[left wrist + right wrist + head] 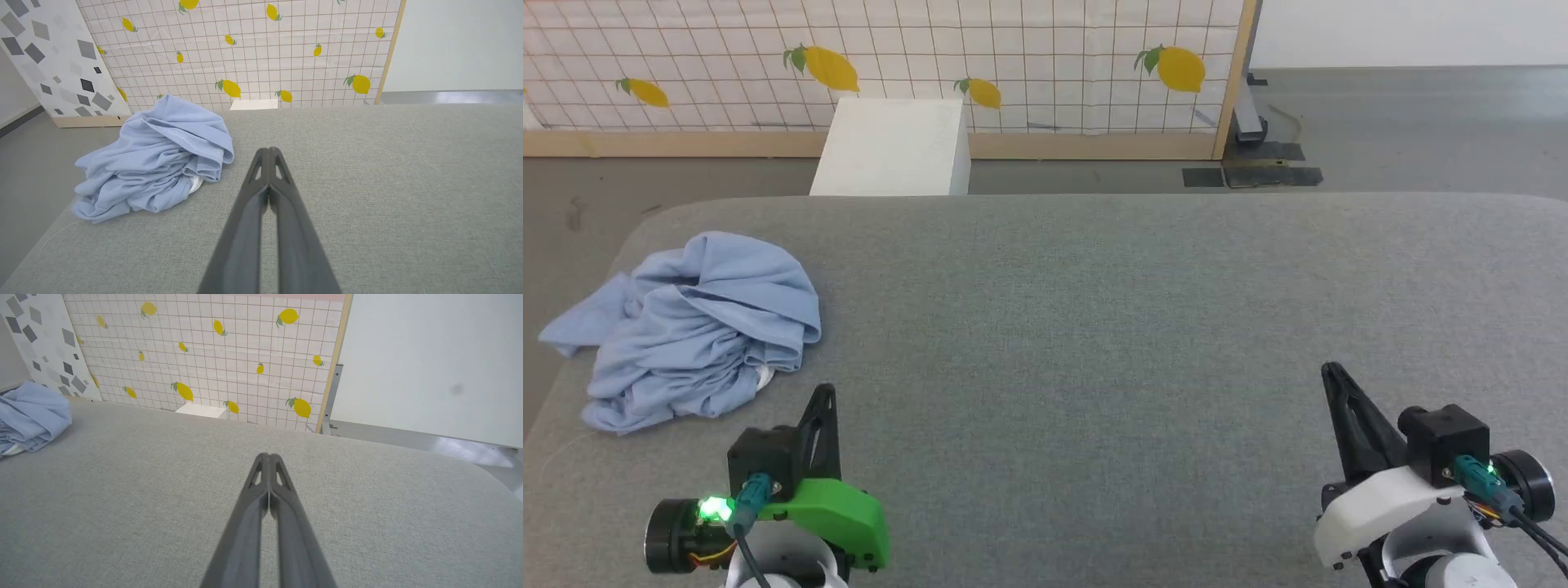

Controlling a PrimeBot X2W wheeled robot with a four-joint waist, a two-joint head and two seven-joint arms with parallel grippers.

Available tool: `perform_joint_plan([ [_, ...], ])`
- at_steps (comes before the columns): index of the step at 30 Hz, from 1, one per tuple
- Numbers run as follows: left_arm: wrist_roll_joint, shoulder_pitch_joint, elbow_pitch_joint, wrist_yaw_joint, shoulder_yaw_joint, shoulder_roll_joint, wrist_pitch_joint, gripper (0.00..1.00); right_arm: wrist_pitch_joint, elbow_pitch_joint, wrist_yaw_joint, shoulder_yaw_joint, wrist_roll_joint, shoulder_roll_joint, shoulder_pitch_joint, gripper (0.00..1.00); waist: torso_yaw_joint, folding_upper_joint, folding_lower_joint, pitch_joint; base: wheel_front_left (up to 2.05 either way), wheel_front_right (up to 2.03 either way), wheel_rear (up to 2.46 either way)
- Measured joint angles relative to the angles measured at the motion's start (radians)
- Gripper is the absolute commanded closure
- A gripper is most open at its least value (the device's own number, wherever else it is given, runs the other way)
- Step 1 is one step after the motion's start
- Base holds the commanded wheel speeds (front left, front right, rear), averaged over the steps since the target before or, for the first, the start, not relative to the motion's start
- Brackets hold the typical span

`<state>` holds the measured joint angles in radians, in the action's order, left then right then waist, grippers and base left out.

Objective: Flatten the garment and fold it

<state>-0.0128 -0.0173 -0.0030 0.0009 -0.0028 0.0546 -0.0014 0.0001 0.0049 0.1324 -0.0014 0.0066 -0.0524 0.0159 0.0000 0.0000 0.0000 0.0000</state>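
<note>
Head view has a wide grey fabric-covered table (1094, 327) that takes most of the frame, from the lower edge up to about one third from the top. Behind it, along the upper edge, stands a panel (1029, 73) with a white grid and yellow lemons printed on it, set on a wooden base. The garment (694, 327), a light blue shirt, lies crumpled in a heap at the middle left of the frame, on the left end of the table, and one corner of it reaches past the table's left edge. It is not flattened and not folded, and a small bit of white cloth shows at the lower right side of the heap. A white box (894, 147) stands at the upper centre-left, between the table and the panel. The left gripper (827, 396) is at the lower left, its two dark fingers pressed together and empty; its tip is near the lower right of the heap but apart from it. The right gripper (1331, 376) is at the lower right, also clenched with nothing in it, well apart from the shirt. In the left wrist view the closed fingers (261, 192) rise from the bottom centre and the garment (159, 159) is at the centre-left. In the right wrist view the fingers (255, 506) are closed the same way, and the garment (32, 412) is at the far left edge.
</note>
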Motion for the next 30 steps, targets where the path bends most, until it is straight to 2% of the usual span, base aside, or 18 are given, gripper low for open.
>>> perform_joint_plan([
  [16, 0.0, 0.0, 0.0, 0.0, 0.0, 0.0, 0.0, 1.0, 0.0, 0.0, 0.0, 0.0, 0.0, 0.0, 0.0, 1.0, 0.0, 0.0, 0.0, 0.0, 0.0, 0.0, 0.0],
  [17, 0.0, 0.0, 0.0, 0.0, 0.0, 0.0, 0.0, 0.0, 0.0, 0.0, 0.0, 0.0, 0.0, 0.0, 0.0, 0.0, 0.0, 0.0, 0.0, 0.0, 0.0, 0.0, 0.0],
  [30, -0.015, -0.002, -0.001, 0.0, -0.009, 0.0, -0.007, 0.0, -0.009, 0.007, 0.0, -0.016, 0.01, 0.0, 0.0, 0.0, 0.0, 0.0, 0.0, 0.001, 0.0, 0.0, 0.0],
])
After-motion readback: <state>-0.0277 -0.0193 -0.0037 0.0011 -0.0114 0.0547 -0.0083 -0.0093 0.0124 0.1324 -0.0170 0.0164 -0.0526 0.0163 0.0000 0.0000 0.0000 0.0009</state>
